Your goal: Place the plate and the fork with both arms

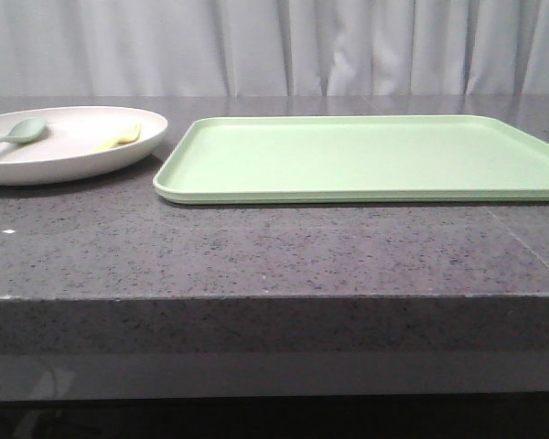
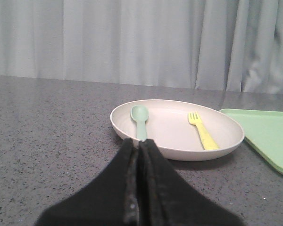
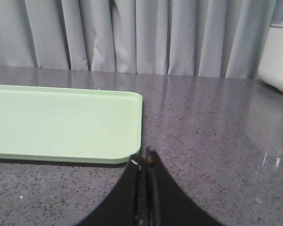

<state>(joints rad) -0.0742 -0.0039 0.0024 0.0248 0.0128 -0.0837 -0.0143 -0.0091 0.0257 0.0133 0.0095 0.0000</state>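
The pale cream plate (image 1: 82, 160) sits on the dark stone table at the far left of the front view. The yellow fork (image 1: 119, 137) lies in it on the right side, next to a grey-green spoon (image 1: 18, 133). The left wrist view shows the plate (image 2: 127, 129), the fork (image 2: 202, 133) and the spoon (image 2: 140, 120). My left gripper (image 2: 140, 142) is shut and empty, just short of the plate's near rim. My right gripper (image 3: 145, 157) is shut and empty, by the tray's near right corner. Neither gripper shows in the front view.
A flat light-green tray (image 1: 366, 157) lies right of the plate, almost touching it; it also shows in the right wrist view (image 3: 61, 125) and the left wrist view (image 2: 269, 132). Grey curtains hang behind the table. A white appliance (image 3: 278, 54) stands at the far right.
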